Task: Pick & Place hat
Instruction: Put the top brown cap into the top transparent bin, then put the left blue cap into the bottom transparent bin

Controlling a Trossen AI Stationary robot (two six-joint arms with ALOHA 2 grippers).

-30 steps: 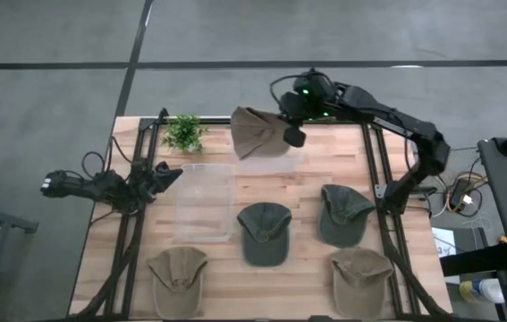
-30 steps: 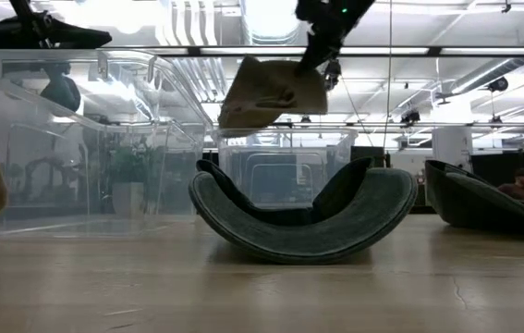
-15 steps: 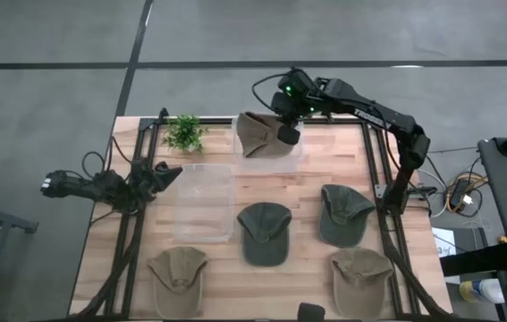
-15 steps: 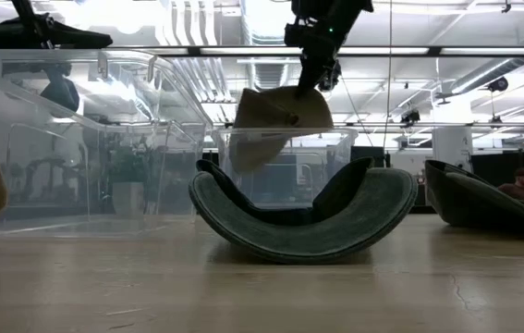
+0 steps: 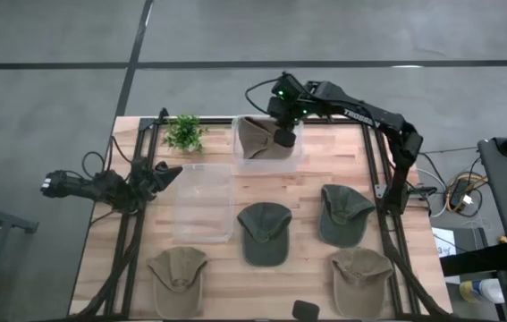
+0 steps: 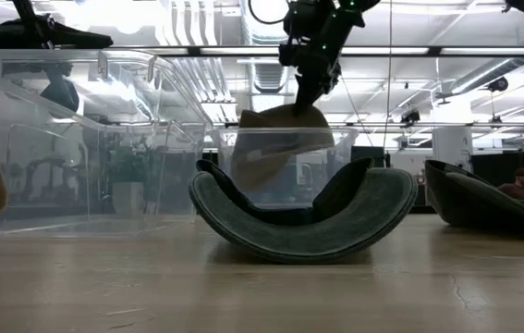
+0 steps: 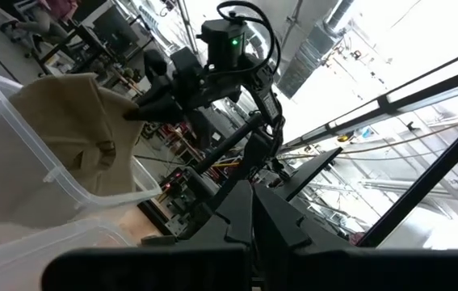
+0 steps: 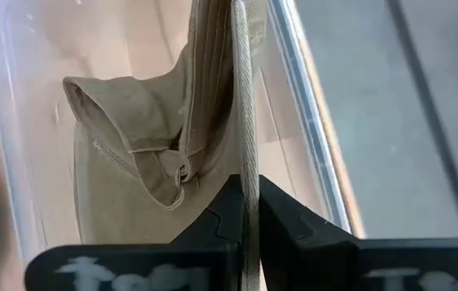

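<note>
Hat going into the far bin

Placing step — the right end effector pinches the tan hat by its brim, hanging partly inside the clear bin at the counter's far edge. Next, judging by this: lower, let go. The left end effector waits closed, empty, by the counter's left edge.

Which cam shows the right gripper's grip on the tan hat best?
Right wrist view: the right gripper is shut on the tan hat, pinching its fabric over the clear bin. High view shows the hat from above, partly covered; low view through the bin's wall; left wrist from afar.
</note>
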